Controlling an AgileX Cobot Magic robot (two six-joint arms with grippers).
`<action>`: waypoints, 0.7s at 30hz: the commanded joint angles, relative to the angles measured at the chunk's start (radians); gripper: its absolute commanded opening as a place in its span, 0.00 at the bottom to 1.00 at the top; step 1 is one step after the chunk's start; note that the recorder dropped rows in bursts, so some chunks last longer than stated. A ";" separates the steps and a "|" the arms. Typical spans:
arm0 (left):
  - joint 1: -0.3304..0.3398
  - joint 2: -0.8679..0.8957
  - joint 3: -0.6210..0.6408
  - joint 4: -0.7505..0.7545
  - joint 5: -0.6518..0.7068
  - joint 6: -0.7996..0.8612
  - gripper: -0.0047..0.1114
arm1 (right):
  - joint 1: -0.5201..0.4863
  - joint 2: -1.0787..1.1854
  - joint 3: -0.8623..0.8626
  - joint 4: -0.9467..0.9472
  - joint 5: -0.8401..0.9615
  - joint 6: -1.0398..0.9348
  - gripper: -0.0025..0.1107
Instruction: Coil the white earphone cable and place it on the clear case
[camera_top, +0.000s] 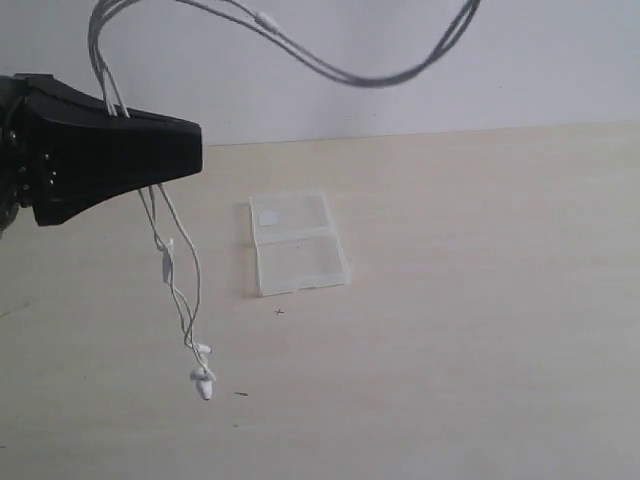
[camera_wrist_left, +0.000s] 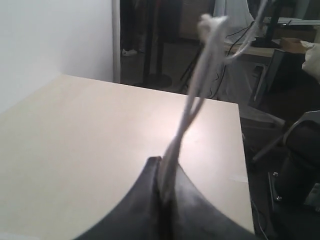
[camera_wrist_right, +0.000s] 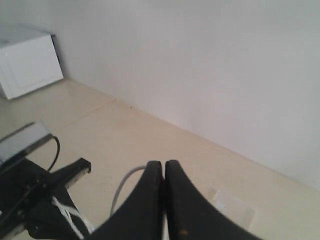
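The white earphone cable (camera_top: 330, 68) arcs high over the table from my left gripper (camera_top: 196, 150) to the top right edge of the exterior view. The left gripper is shut on several strands (camera_wrist_left: 192, 100) of it. Below that gripper the cable hangs down past a small inline remote (camera_top: 165, 262), and the earbuds (camera_top: 203, 380) dangle just above the table. My right gripper (camera_wrist_right: 164, 162) is out of the exterior view. Its jaws are shut, with a strand of cable (camera_wrist_right: 122, 185) curving out beside them. The clear case (camera_top: 295, 245) lies open and flat mid-table, its white label on the far half.
The pale wooden table (camera_top: 480, 300) ends at a white wall behind. A white box (camera_wrist_right: 27, 60) stands at the far end of the table in the right wrist view. Beyond the table's edge (camera_wrist_left: 240, 150) are chairs and a desk.
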 joint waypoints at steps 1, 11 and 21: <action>0.004 -0.026 -0.008 0.033 0.014 -0.050 0.04 | 0.002 -0.001 0.106 -0.019 -0.028 0.006 0.02; 0.005 -0.037 -0.008 0.057 0.011 -0.085 0.04 | 0.002 -0.001 0.269 -0.062 -0.085 0.015 0.02; 0.088 -0.044 -0.008 0.098 0.011 -0.101 0.04 | 0.002 -0.001 0.420 -0.062 -0.131 0.031 0.02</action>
